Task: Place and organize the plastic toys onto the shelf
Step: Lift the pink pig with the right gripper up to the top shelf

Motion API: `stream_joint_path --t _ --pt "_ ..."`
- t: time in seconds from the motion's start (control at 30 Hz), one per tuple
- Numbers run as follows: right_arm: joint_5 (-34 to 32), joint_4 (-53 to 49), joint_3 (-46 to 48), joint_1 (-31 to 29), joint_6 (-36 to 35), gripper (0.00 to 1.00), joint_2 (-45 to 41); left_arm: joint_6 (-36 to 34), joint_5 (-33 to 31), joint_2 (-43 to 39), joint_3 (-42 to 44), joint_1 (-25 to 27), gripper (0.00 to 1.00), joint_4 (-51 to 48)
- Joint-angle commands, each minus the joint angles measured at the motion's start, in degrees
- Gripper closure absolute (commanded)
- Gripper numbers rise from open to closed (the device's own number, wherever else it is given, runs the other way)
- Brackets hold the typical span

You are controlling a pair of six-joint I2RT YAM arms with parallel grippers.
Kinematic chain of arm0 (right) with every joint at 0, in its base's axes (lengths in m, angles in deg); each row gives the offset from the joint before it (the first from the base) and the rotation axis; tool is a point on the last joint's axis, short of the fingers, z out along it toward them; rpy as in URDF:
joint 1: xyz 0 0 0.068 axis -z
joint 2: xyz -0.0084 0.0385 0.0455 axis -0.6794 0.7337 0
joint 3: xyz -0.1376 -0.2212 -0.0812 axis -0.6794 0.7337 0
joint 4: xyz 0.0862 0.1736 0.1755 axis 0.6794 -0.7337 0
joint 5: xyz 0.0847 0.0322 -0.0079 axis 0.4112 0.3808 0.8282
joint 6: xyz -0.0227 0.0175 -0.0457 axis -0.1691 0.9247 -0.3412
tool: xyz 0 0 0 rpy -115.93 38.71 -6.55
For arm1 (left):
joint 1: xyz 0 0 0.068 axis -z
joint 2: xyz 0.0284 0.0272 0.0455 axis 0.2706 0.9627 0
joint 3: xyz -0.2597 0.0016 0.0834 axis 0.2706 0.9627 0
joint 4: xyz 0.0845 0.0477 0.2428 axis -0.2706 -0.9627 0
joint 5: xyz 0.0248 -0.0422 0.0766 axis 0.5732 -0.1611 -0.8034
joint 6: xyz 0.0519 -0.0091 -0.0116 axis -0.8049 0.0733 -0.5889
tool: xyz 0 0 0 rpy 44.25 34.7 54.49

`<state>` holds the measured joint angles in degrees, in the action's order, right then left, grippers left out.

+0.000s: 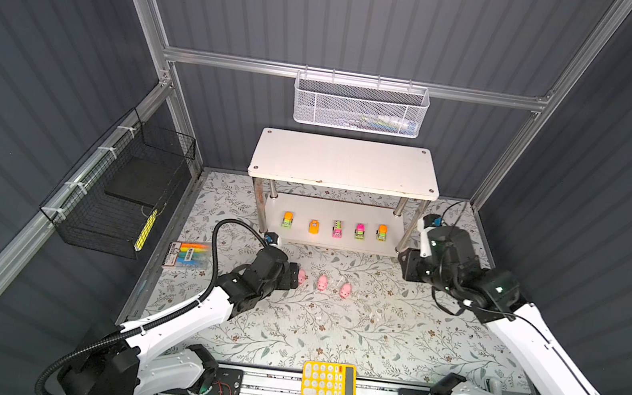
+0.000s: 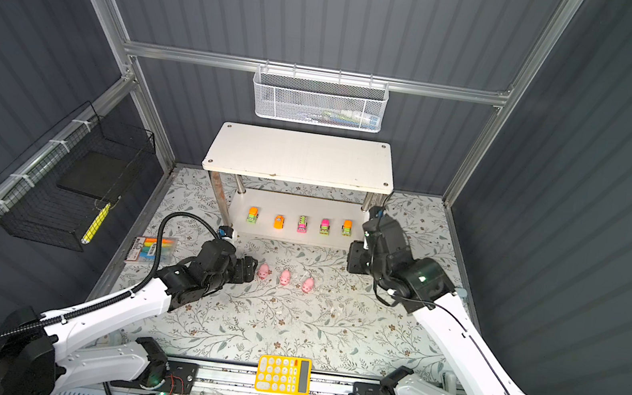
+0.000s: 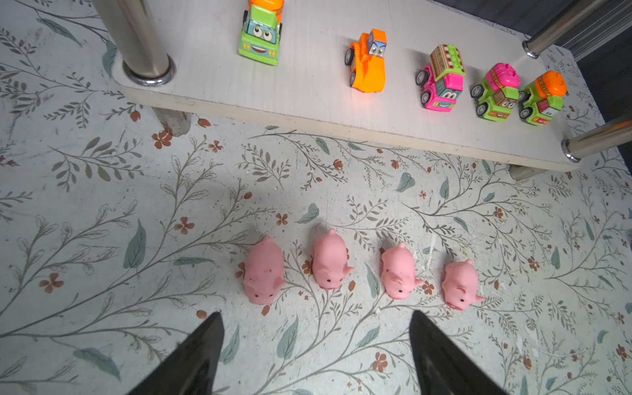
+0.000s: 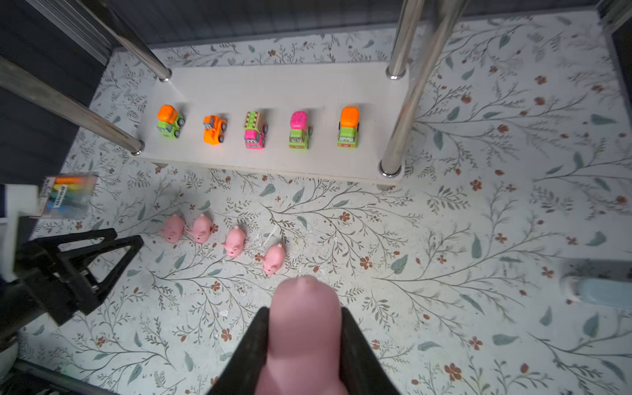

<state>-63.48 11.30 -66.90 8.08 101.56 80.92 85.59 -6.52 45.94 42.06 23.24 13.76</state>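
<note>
The white two-tier shelf (image 1: pixel 346 163) stands at the back of the floral mat. Several toy vehicles (image 1: pixel 337 229) stand in a row on its lower board (image 4: pixel 273 89); the top board is bare. Several pink pigs (image 3: pixel 330 263) stand in a line on the mat in front of the shelf. My left gripper (image 3: pixel 315 313) is open, low over the mat just short of the pigs at the left end of the line. My right gripper (image 4: pixel 304 309) is shut on another pink pig (image 4: pixel 304 328), held above the mat near the shelf's right front leg (image 1: pixel 405 236). That pig is hidden in both top views.
A marker pack (image 1: pixel 187 255) lies at the mat's left edge. A yellow calculator (image 1: pixel 328 381) sits at the front edge. A white mesh basket (image 1: pixel 360 106) hangs on the back wall above the shelf. A black wire basket (image 1: pixel 122 188) hangs on the left wall.
</note>
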Motion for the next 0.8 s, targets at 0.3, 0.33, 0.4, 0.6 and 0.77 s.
stream_joint_path --t 0.3,0.33,0.4,0.6,0.77 --pt "-1.72 -12.73 -28.2 4.77 -10.18 0.67 14.8 -0.54 -0.3 -5.15 3.31 0.09 0.15 0.35" --pt "-1.53 -12.32 -29.69 5.39 -10.66 0.67 15.95 -0.42 -0.26 -5.42 3.53 0.09 0.15 0.49" --pt "-0.82 -11.38 -32.28 6.69 -11.67 0.68 17.98 -0.24 -0.1 -5.74 3.92 0.09 0.15 0.68" --pt "1.31 -10.52 -40.71 9.75 -13.92 0.67 24.98 -0.31 -0.09 -6.4 4.48 0.04 0.14 0.8" --pt "3.39 -9.04 -44.76 12.21 -14.69 0.67 29.88 -0.09 -0.11 -6.13 5.21 0.02 0.14 1.37"
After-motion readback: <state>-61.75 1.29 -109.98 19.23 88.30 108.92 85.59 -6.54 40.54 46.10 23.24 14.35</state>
